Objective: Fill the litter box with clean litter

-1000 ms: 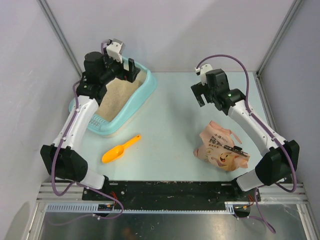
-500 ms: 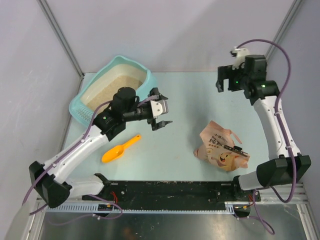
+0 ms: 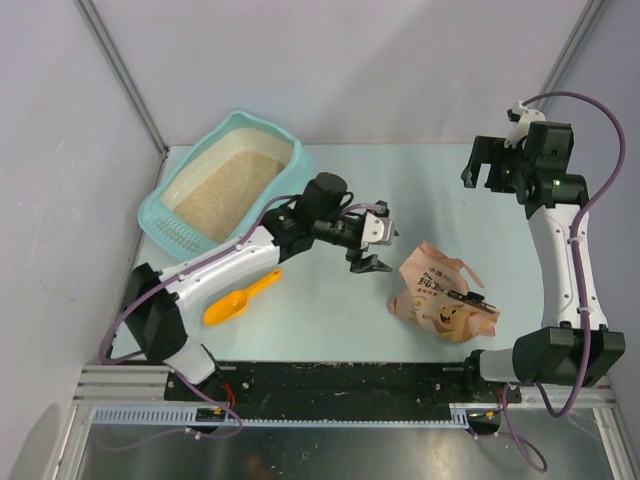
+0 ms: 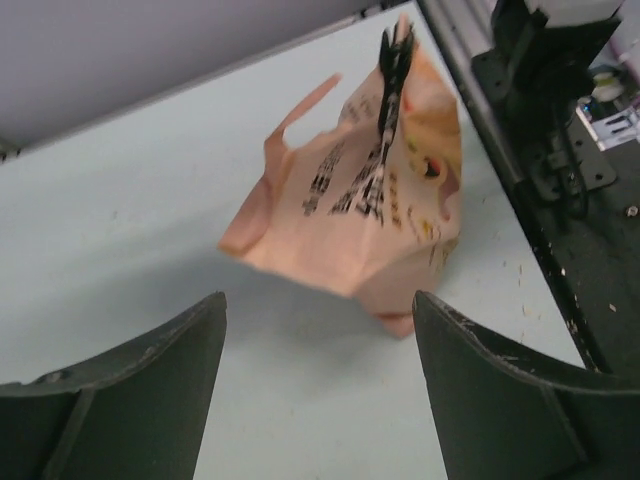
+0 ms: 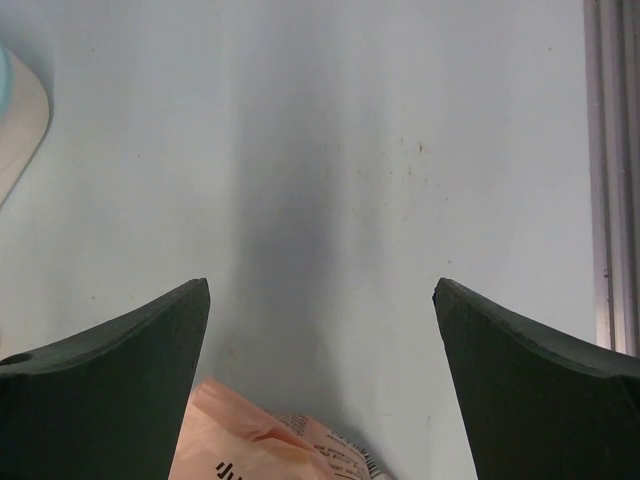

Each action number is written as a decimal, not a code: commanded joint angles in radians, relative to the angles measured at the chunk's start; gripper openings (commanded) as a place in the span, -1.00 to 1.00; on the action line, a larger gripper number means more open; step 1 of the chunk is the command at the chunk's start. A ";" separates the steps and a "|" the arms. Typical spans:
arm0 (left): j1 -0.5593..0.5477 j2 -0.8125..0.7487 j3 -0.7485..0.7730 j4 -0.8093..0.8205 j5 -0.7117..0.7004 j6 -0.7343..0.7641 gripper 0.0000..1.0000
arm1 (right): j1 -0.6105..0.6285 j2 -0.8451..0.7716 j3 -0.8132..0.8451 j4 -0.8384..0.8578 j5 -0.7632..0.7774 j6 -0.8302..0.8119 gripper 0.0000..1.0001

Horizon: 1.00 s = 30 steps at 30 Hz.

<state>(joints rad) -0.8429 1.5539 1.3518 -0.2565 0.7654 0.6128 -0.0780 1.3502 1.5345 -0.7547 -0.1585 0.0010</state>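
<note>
The light teal litter box (image 3: 291, 182) stands at the far left, with beige clean litter (image 3: 225, 190) spread over its floor. My left gripper (image 3: 372, 245) reaches across the middle of the table. It is open and holds nothing, and its tips stop just short of the pink bag (image 3: 440, 295). In the left wrist view the bag (image 4: 350, 215) lies beyond the open left gripper (image 4: 320, 300), not between the fingers. My right gripper (image 3: 490, 170) hangs raised at the far right, open and empty. The right wrist view looks past the right gripper (image 5: 320, 285) down at bare table and the bag's top (image 5: 260, 445).
An orange scoop (image 3: 240, 297) lies on the table near the front left, below the left arm. The right arm's base (image 4: 550, 90) stands close to the front right of the bag. A corner of the litter box (image 5: 15, 120) shows at the left edge of the right wrist view.
My left arm swung away from the litter box, across the table to the right, up to the pink bag. My right arm rose and drew back toward the far right.
</note>
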 commanded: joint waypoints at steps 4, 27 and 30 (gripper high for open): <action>-0.085 0.153 0.135 0.011 0.120 0.044 0.49 | -0.029 -0.040 -0.005 -0.008 -0.053 0.025 0.99; -0.121 0.380 0.214 0.036 -0.081 -0.013 -0.87 | -0.072 -0.023 -0.085 0.029 -0.118 0.080 0.99; -0.087 0.364 0.210 0.036 -0.101 -0.044 -1.00 | -0.072 0.009 -0.080 0.060 -0.144 0.096 0.99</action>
<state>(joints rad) -0.9817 1.9484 1.5467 -0.2253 0.7288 0.6266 -0.1463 1.3331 1.4490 -0.7586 -0.2581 0.0639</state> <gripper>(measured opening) 0.018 0.995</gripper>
